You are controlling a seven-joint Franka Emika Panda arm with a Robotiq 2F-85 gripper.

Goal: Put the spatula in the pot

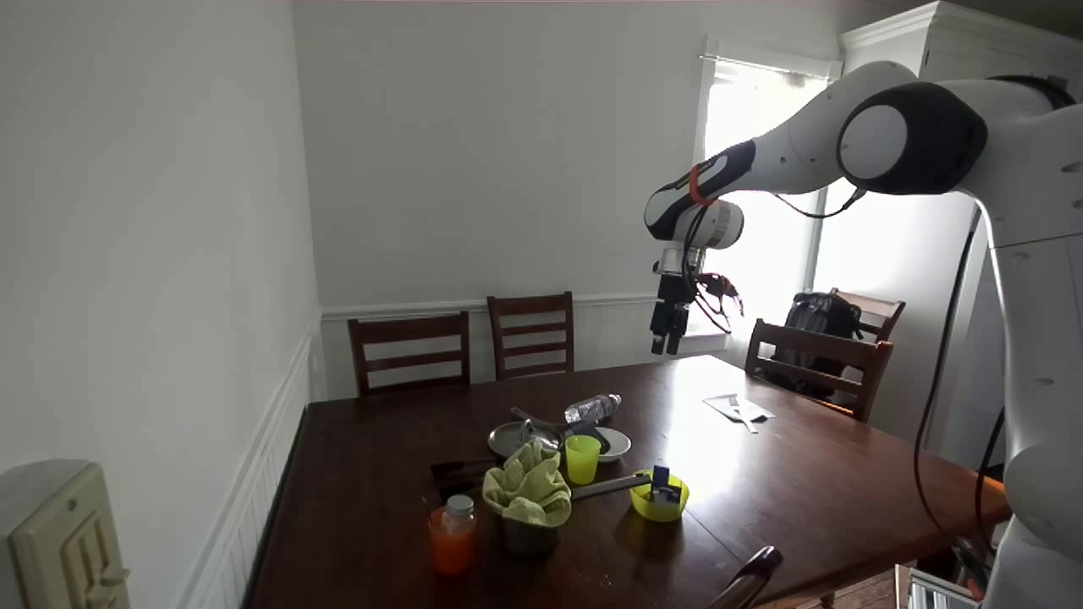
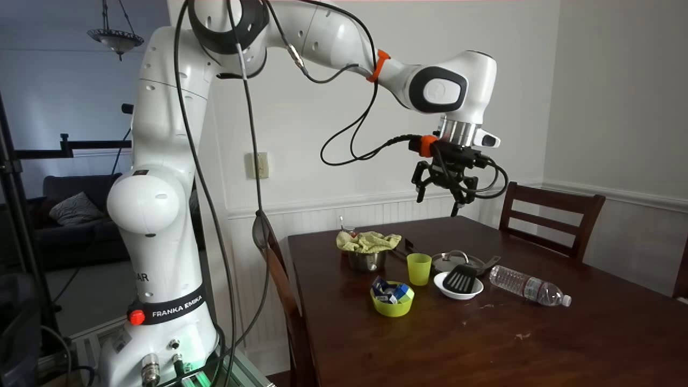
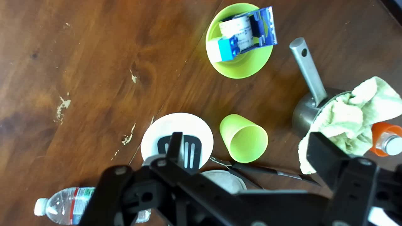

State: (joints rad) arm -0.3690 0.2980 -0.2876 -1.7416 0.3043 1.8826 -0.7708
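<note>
The spatula [image 2: 460, 279] has a black slotted head resting in a small white bowl [image 2: 447, 290]. Its head also shows in the wrist view [image 3: 196, 147], partly behind a finger; its handle is hidden there. The steel pot [image 1: 529, 538] stands on the table with a crumpled light green cloth [image 1: 529, 486] filling its top. The pot [image 3: 305, 114] is at the right in the wrist view, its long handle pointing away from the cloth. My gripper [image 2: 437, 206] is open and empty, high above the table. In the wrist view its fingers [image 3: 246, 138] are wide apart.
A green cup [image 3: 232, 135] stands between white bowl and pot. A green bowl [image 3: 241, 69] holds small packages. A lid [image 2: 443, 264], a lying water bottle [image 2: 529, 286], dark-handled utensils [image 3: 254, 168] and an orange cup [image 1: 451, 550] are nearby. Chairs [image 1: 415, 353] surround the table.
</note>
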